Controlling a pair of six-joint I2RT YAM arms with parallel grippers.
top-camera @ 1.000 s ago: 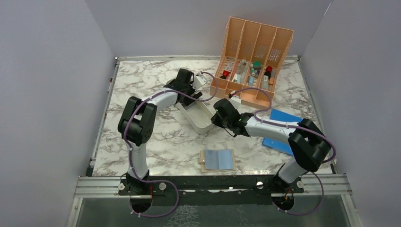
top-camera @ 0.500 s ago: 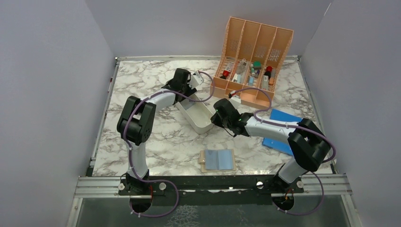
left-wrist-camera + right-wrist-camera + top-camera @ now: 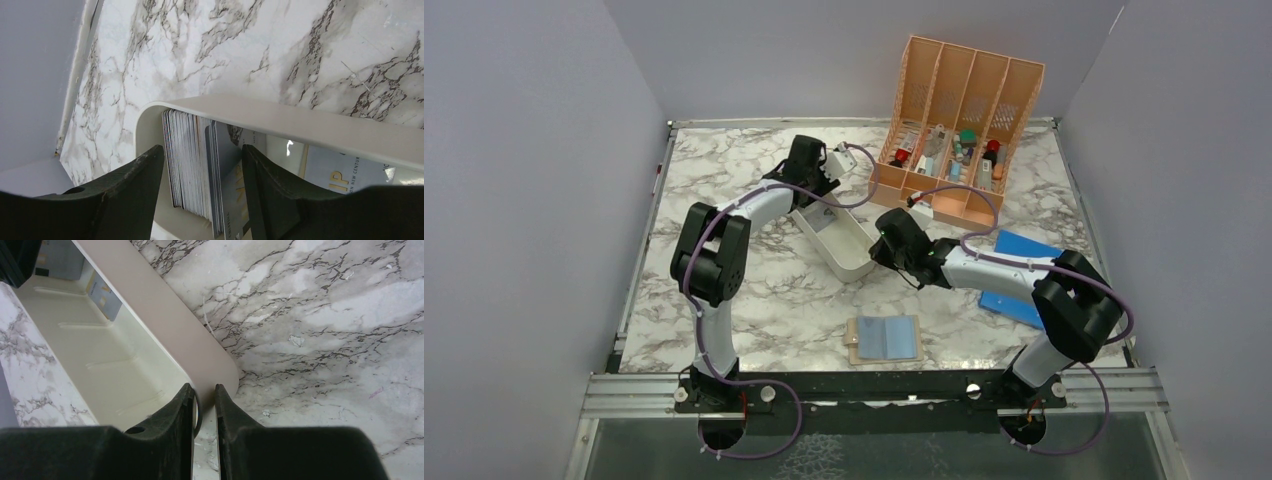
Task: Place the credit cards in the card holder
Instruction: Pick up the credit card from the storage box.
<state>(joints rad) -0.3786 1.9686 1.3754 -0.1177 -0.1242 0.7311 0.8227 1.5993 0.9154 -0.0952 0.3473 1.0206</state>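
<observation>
The marble table (image 3: 754,300) carried a peach organizer (image 3: 964,90) at the back and a long white tray (image 3: 844,252) mid-table. The right gripper (image 3: 204,390) was pinching the tray's near end wall. The card holder (image 3: 886,339) lay open near the front edge, well apart from the tray. The credit cards (image 3: 187,160) stood stacked on edge in the tray's far end, with the left gripper (image 3: 202,150) spread either side of them.
</observation>
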